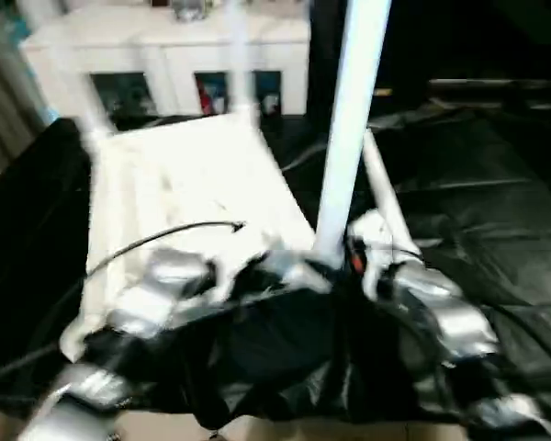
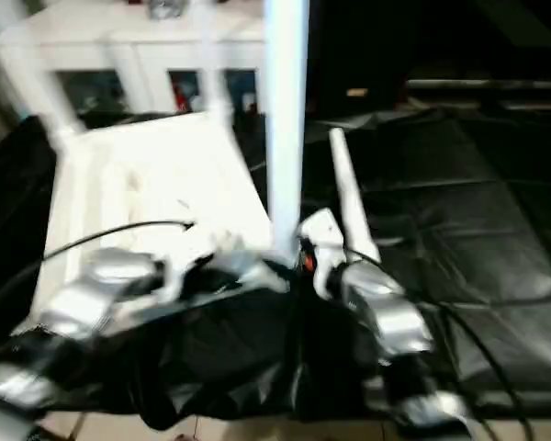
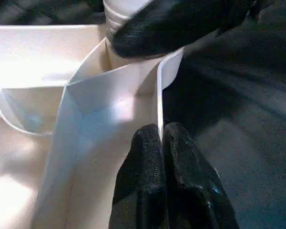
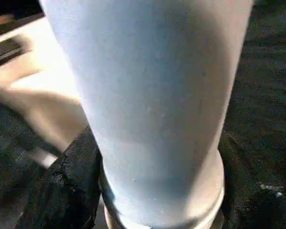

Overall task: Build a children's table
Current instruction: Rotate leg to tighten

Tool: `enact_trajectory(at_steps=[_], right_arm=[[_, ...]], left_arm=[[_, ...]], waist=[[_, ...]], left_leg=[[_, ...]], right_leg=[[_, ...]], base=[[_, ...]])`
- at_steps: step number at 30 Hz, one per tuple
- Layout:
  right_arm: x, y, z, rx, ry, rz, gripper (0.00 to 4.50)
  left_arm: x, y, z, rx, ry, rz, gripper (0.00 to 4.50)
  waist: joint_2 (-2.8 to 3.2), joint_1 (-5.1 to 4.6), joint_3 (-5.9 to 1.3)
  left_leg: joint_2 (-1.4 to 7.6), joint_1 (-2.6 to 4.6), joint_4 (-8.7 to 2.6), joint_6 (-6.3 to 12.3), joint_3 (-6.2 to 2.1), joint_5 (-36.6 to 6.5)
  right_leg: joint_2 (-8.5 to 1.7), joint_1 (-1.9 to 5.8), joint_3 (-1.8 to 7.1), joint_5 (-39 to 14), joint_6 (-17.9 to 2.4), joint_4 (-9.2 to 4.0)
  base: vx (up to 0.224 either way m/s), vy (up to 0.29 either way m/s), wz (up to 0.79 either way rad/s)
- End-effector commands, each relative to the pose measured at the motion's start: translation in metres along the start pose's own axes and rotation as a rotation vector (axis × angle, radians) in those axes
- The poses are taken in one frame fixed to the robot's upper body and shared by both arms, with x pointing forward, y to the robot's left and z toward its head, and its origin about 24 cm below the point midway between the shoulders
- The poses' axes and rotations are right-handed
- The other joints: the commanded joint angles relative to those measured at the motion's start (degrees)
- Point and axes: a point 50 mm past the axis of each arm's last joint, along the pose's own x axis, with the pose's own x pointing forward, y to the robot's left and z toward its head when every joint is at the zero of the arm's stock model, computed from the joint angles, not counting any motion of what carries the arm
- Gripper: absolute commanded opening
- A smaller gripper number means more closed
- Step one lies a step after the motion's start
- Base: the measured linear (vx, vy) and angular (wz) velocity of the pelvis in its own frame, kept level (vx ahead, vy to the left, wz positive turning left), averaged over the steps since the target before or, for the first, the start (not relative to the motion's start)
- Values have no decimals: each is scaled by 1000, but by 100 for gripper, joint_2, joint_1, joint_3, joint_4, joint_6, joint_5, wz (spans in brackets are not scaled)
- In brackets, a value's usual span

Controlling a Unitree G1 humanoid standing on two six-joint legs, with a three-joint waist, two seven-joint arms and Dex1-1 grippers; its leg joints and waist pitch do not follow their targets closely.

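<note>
The tabletop is being shown lying upside down on a black sheet, its long axis running away from the robot toward a white cabinet with glass fronts at the back of the room. Two legs are being seen standing up from its far corners, blurred. A third leg is being held upright at the near right corner, its long axis vertical and its lower end sitting at the corner socket. A fourth leg is being seen lying on the sheet just beside the tabletop's right edge, pointing away from the robot.

The right pincer is being wrapped around the base of the upright leg, one black finger on each side of the tube, touching it, so it is being clamped on that leg. In the left wrist view one of its fingers is being seen across the top of the socket.

The left pincer is being kept together on the thin rim of the tabletop just beside that corner, the edge being pinched between its two fingertips. A black cable is being seen arching over the tabletop near the left forearm. A strip of pale floor is being shown at the near edge of the sheet.
</note>
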Motion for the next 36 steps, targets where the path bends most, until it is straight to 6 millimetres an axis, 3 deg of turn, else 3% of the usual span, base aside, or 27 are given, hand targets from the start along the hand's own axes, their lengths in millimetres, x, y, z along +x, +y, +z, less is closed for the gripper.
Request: enact_trajectory(at_steps=[1,6,7,10,13,15,16,17,20,22,23,25,32,35,36], right_arm=[[6,-1,-23,56,113,-128,277],[33,22,-17,87,79,-111,277],[36,27,-11,104,46,-71,333],[37,30,-3,116,9,-27,356],[32,28,2,52,-1,49,391],[25,27,2,12,11,115,391],[23,26,2,-5,16,140,391],[11,22,3,-50,26,226,391],[-4,17,5,-92,36,311,391],[-12,14,6,-118,43,347,391],[-19,12,7,-132,53,384,391],[-27,9,8,-150,68,425,391],[-43,5,12,-167,85,505,391],[-44,6,11,-165,101,534,354],[-44,7,10,-165,103,536,354]], left_arm=[[7,6,16,16,-31,60,0],[28,2,31,-1,-60,102,0],[29,-1,33,11,-66,81,0],[28,-3,32,35,-74,42,0],[18,-7,27,73,-76,-41,0],[11,-9,22,89,-68,-90,0],[8,-10,21,93,-65,-106,0],[-1,-12,14,109,-44,-157,0],[-11,-13,7,121,-21,-203,0],[-17,-14,4,125,-11,-229,0],[-23,-14,2,125,-6,-256,0],[-29,-16,-1,121,-6,-293,0],[-41,-16,-7,119,7,-328,0],[-42,-16,-7,116,5,-325,0],[-42,-16,-7,115,4,-324,0]], waist=[[-25,-22,-352],[-26,-35,-356],[-25,-28,-364],[-21,-24,-375],[-10,-46,-387],[2,-44,-402],[12,-33,-414],[21,4,-443],[31,89,-467],[20,132,-458],[89,164,-442],[85,206,-435],[4,207,-387],[3,203,-392],[-25,210,-400]], left_leg=[[236,82,-500,-177,-165,-2061],[221,54,-489,-67,-153,-1976],[229,39,-494,6,-152,-1926],[241,30,-501,42,-152,-1864],[251,-14,-510,79,-165,-1793],[255,13,-485,133,-146,-1728],[268,28,-474,175,-130,-1596],[266,4,-446,279,-123,-1298],[283,0,-405,480,-106,-892],[291,0,-398,549,-95,-856],[305,14,-411,513,-96,-994],[316,44,-431,399,-101,-1208],[301,26,-470,216,-106,-1531],[298,21,-465,218,-109,-1447],[300,16,-458,238,-109,-1368]], right_leg=[[-339,211,213,-2534,-923,-540],[-343,215,208,-2438,-938,-555],[-336,229,215,-2276,-959,-544],[-331,237,216,-2038,-1044,-512],[-341,279,218,-1713,-1140,-464],[-336,270,225,-1500,-1227,-450],[-328,254,234,-1251,-1325,-430],[-314,308,224,-726,-1439,-367],[-307,302,211,-154,-1574,-298],[-304,293,204,-180,-1607,-292],[-312,267,208,-410,-1598,-310],[-311,268,216,-673,-1557,-331],[-331,260,242,-1499,-1334,-410],[-330,248,244,-1574,-1281,-416],[-334,252,245,-1508,-1296,-403]], base=[[0,0,0],[0,0,0],[0,0,0],[0,0,0],[0,0,0],[0,0,0],[0,0,0],[0,0,0],[0,0,0],[0,0,0],[0,0,0],[0,0,0],[0,0,0],[0,0,0],[0,0,0]])
